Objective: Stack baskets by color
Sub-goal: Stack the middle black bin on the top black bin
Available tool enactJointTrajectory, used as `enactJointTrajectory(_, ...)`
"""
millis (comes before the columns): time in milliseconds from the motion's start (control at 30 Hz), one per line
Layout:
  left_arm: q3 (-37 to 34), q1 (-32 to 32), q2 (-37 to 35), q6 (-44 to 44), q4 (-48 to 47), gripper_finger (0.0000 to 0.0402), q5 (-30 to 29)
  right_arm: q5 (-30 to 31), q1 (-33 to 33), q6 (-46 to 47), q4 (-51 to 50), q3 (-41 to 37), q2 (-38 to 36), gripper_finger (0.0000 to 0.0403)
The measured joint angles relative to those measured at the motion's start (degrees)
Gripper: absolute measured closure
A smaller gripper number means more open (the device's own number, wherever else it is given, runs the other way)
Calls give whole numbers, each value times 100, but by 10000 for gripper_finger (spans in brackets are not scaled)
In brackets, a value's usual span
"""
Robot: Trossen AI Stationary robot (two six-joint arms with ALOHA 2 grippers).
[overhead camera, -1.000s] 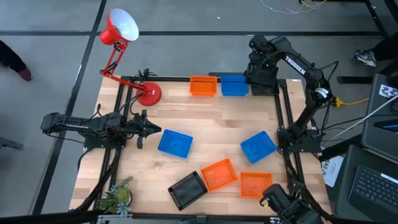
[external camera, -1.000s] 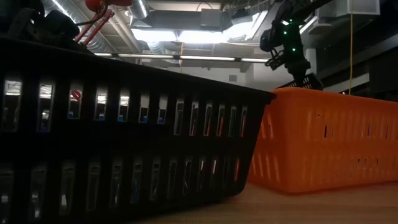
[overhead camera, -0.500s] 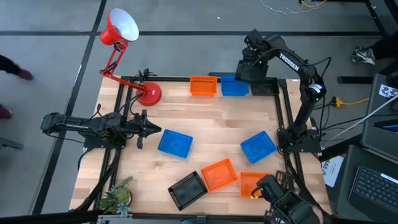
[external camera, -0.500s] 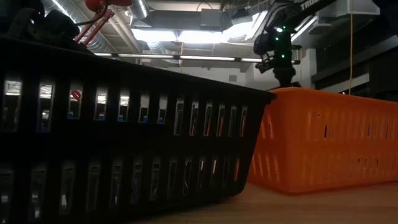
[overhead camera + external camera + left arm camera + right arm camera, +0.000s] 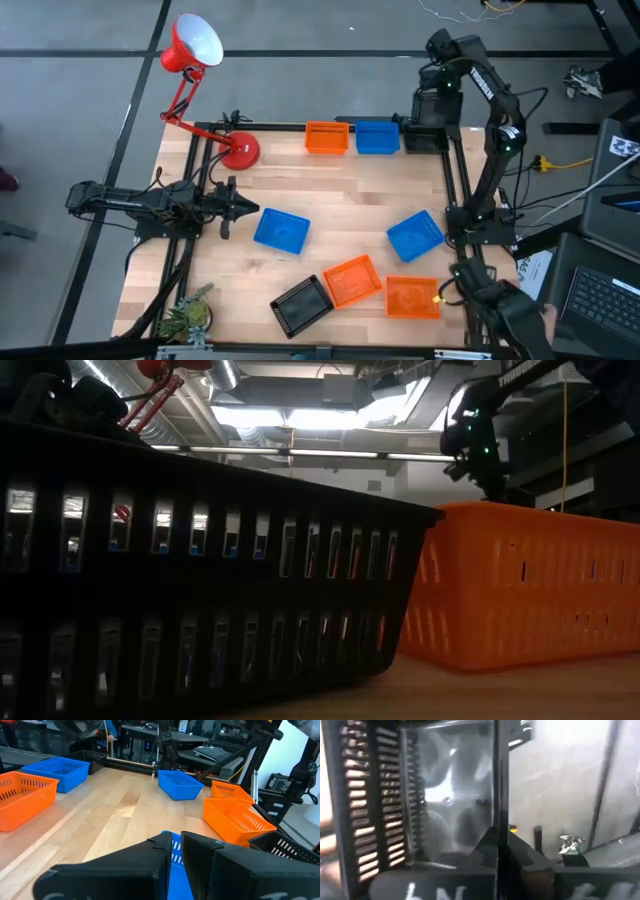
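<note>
Currently the right gripper [image 5: 437,45], jaws closed on the side wall of a black basket, is hovering beyond the far-right corner; it should be opening only after setting it down on the black basket [image 5: 302,304] at that corner. The left gripper [image 5: 243,208], jaws nearly closed on nothing, is waiting beside a blue basket [image 5: 281,231].

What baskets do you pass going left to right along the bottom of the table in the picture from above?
Black basket → orange basket → second orange basket.

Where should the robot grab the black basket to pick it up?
Probably by one thin side wall of the black basket, coming straight down from above. It sits open side up, with an orange basket close beside it, so the wall facing away from that one looks easiest.
</note>
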Motion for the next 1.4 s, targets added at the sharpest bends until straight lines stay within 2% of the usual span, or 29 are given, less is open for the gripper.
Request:
enactJointTrajectory(133,2,1,0,-2,-1,370,0,-513,-12,74,-457,-7,328,403)
enactJointTrajectory(233,1,0,0,-2,-1,370,0,-677,-131,389,-425,-7,503,403)
enactJointTrajectory(400,0,-2,0,-4,-1,370,0,-879,-117,234,-445,-7,595,403)
enactJointTrajectory(667,0,0,0,-2,-1,370,0,-710,-115,-211,-429,-255,588,403)
enactJointTrajectory(900,2,-1,0,-7,-1,370,0,-686,-113,-339,221,-758,588,403)
enactJointTrajectory(1400,2,1,0,-20,-1,370,0,-655,-120,-371,369,-813,588,403)
